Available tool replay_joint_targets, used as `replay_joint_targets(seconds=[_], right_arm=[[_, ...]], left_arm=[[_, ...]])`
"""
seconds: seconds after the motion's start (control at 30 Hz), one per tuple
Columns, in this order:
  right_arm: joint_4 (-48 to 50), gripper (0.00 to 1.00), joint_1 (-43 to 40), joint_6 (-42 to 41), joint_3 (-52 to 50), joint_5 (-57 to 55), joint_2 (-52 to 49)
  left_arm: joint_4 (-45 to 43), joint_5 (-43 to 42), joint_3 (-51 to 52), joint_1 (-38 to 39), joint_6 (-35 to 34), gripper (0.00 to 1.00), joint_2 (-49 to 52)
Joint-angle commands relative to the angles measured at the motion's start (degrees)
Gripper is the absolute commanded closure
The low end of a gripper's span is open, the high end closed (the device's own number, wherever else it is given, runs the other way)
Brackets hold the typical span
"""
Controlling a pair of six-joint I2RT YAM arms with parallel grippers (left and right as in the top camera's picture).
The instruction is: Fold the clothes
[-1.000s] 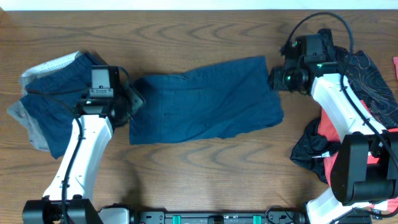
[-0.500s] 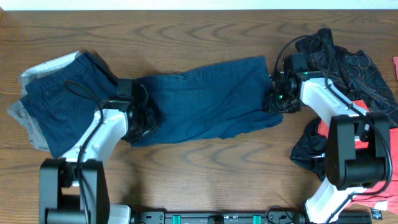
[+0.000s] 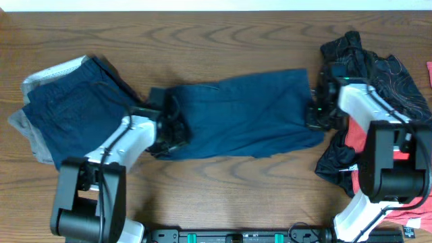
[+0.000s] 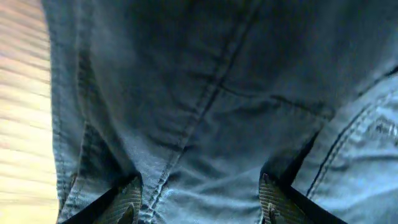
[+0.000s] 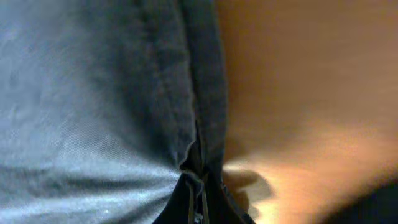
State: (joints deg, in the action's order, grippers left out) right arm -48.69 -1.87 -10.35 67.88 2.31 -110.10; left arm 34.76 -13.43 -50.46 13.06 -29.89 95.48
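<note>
**Overhead.**
- Navy shorts (image 3: pixel 243 115): mid-desk, flat. Shifted toward the right side since a second ago, with the right edge now closer to the heap there.
- Left fingers (image 3: pixel 173 129): gone from above the folded stack (image 3: pixel 64 111) and now down on the shorts' left end.
- Right fingers (image 3: pixel 316 116): moved from the far right corner down to the middle of the right edge.
- Edges: left end lies near the folded stack of navy and grey. Right end lies just beside the heap of black printed garment (image 3: pixel 378 67) and red garment (image 3: pixel 352 145).
- Open room: bare desk (image 3: pixel 223 192) along the whole near side, and a bare strip along the far side. Little room at either end.
- Long axis: left to right across the desk, slightly slanted, with the right end sitting farther back. Cannot tell which end carries the waistband.

**Left wrist.**
- Blue cloth fills nearly the whole view, with a stitched seam running diagonally up the middle.
- Left fingers (image 4: pixel 127 200): spread apart, tips low in view and pressed to the fabric, a wide span of cloth between them. Released rather than clenched.
- Sliver of wood desk (image 4: pixel 22 93) past the cloth edge on the left.

**Right wrist.**
- Hemmed edge of the shorts runs top to bottom through the centre, with bare desk (image 5: pixel 298 87) beside it on the right.
- Right fingers (image 5: pixel 198 204): clenched, with the hem pinched between the tips and cloth gathered into small creases at the pinch.
</note>
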Motion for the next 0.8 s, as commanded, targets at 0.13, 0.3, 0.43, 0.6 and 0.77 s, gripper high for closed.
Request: replay_joint_targets(seconds=[0.13,0.3,0.43,0.6,0.77], right_arm=[[-0.57,0.90,-6.75,-1.25,-1.18,-0.83,-0.98],[-1.14,0.80,-6.47,0.13,-0.70,3.78,-0.33],[-1.73,0.75,-6.34,0.09,0.50,4.22,2.43],[-1.42,0.64,-6.32,0.11,0.96,4.22,10.56],[-1.57,0.49,-6.32,1.22,1.03,4.20,18.16]], left_arm=[[3.85,-1.57,-1.70,4.04,2.80,0.10,-0.22],[2.36,-1.51,-4.22,1.27,9.49,0.01,-5.92],[-0.24,-0.70,-4.20,-0.79,10.82,0.01,-6.23],[-2.12,-0.68,-4.20,-1.90,10.84,0.01,-2.27],[-3.50,-0.68,-4.17,-1.90,10.80,0.01,3.45]])
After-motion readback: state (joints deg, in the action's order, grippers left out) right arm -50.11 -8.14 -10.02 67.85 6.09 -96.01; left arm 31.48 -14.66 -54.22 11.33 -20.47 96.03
